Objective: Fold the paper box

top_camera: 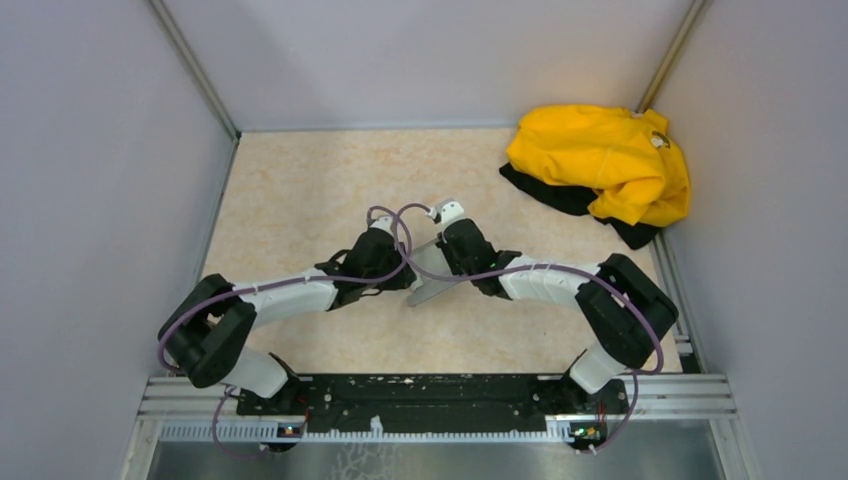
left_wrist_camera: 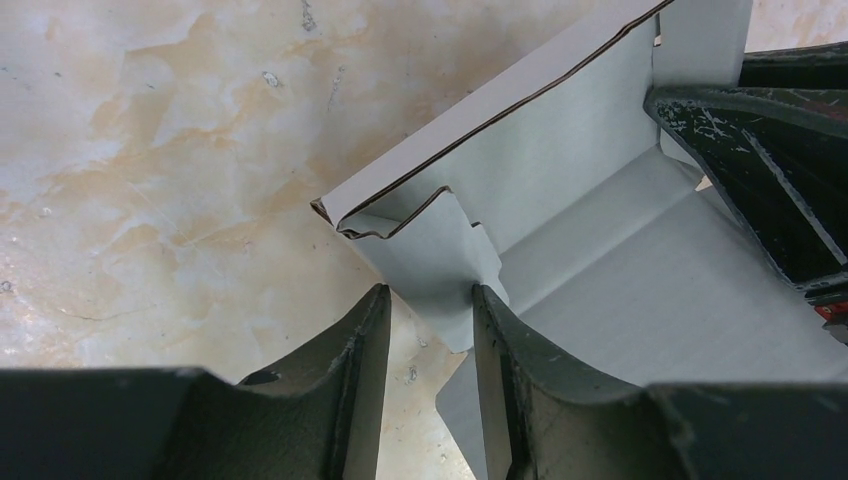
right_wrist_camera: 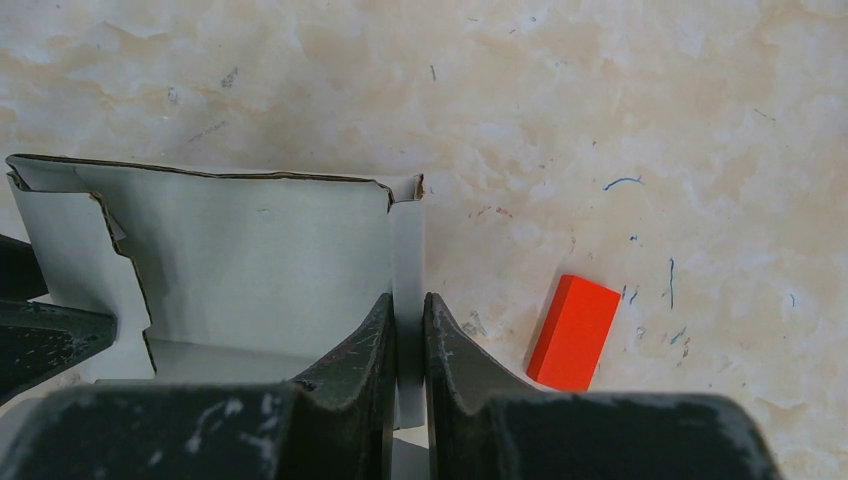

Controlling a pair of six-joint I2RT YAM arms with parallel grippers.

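Two arms meet at a half-folded paper box (top_camera: 430,278) in the middle of the table (top_camera: 290,200).
Only the overhead view takes in the yellow garment (top_camera: 600,160), heaped in the table's far right corner. There the box is a pale sliver between the wrists, its long axis slanting from near left to far right. The wrist cameras show it lying open side up with one long wall standing. The left wrist view shows a notched tab (left_wrist_camera: 440,265) at the wall's end sitting loose in the gap of the left gripper (left_wrist_camera: 430,292), whose fingers are partly open and closing. The right gripper (right_wrist_camera: 408,298) is clenched on the wall's other end. Only the right wrist view shows a small red block (right_wrist_camera: 573,332) on the table near that corner, apart from the box.
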